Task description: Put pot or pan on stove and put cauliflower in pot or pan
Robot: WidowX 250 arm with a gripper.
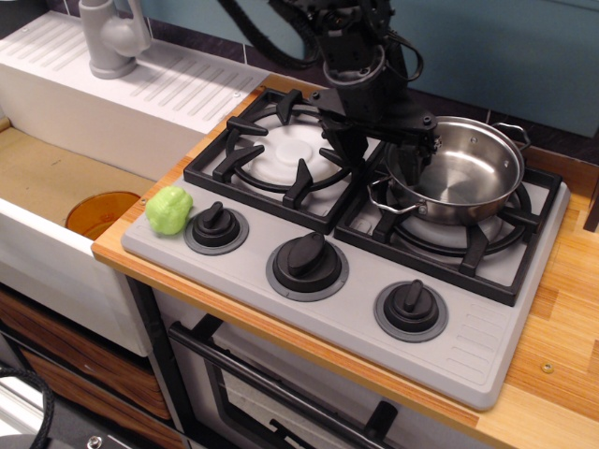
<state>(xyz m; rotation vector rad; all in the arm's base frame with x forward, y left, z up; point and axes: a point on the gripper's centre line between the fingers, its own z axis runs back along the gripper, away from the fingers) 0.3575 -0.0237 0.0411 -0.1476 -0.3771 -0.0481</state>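
The shiny steel pot (463,173) sits on the right burner grate of the grey stove (360,313). My gripper (380,161) is low over the pot's left rim with its jaws apart. One finger (347,157) is outside the rim over the gap between the burners, and the other (413,161) is inside the pot. The jaws straddle the rim and are not closed on it. The light-green cauliflower (168,210) rests on the stove's front left corner, next to the left knob (215,224), far from the gripper.
An orange disc (101,213) lies in the sink at the left, below the counter edge. A grey faucet (112,37) stands on the white drainboard at the back left. The wooden counter (562,355) runs along the stove's right side.
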